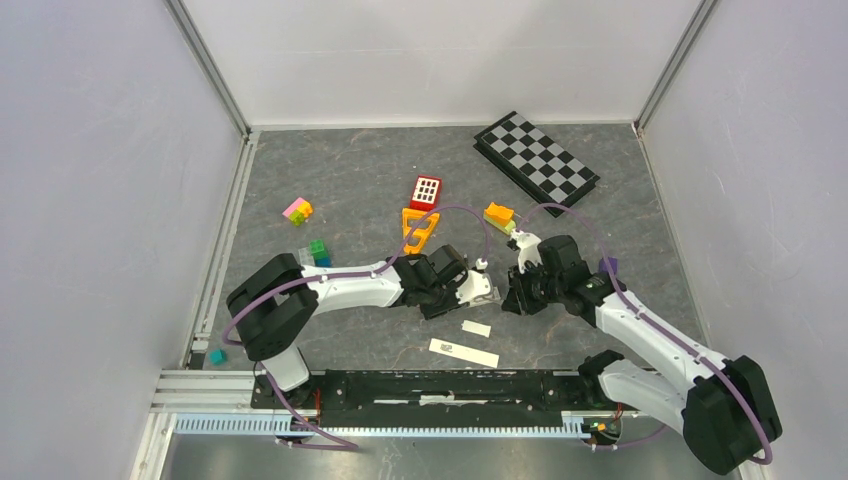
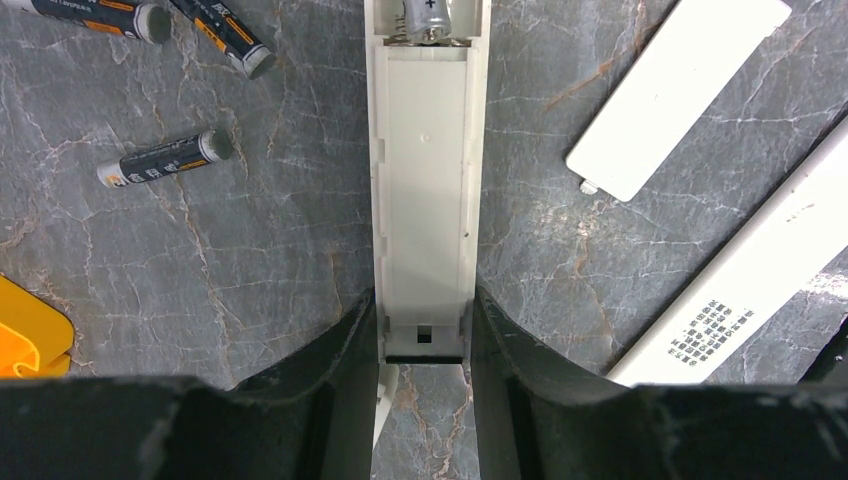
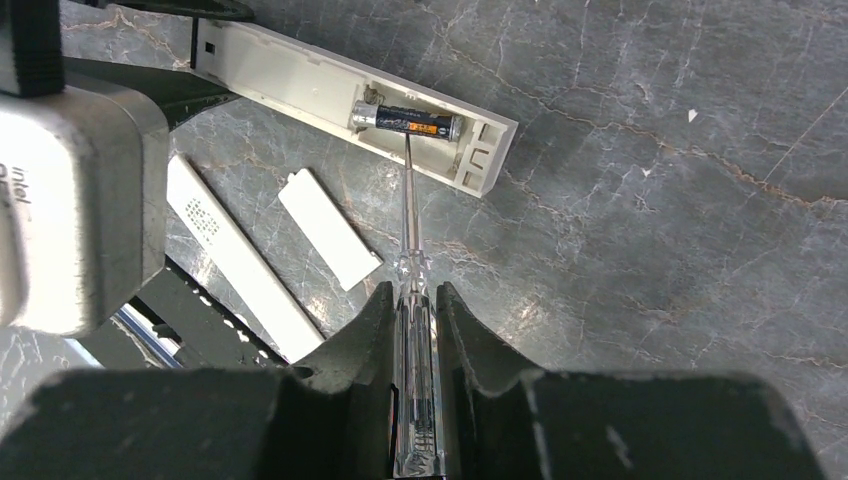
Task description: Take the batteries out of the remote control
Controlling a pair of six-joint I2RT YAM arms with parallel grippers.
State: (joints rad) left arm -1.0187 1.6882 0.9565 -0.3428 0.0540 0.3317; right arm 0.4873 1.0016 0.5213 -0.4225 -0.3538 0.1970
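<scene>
My left gripper (image 2: 423,300) is shut on the end of the white remote (image 2: 425,180), whose battery compartment lies open and mostly empty. One battery (image 3: 410,121) sits in the remote (image 3: 340,95) at its far end. Three loose batteries (image 2: 165,160) lie on the table to the left of the remote. My right gripper (image 3: 412,295) is shut on a thin tool with a clear handle (image 3: 413,340); its metal tip touches the seated battery. In the top view the two grippers, left (image 1: 478,287) and right (image 1: 514,293), meet at the table's middle.
The white battery cover (image 3: 328,228) and a second long white remote (image 3: 235,260) lie near the front rail. Coloured blocks (image 1: 318,250), an orange piece (image 1: 418,228), a red toy (image 1: 425,191) and a chequered board (image 1: 536,158) lie farther back.
</scene>
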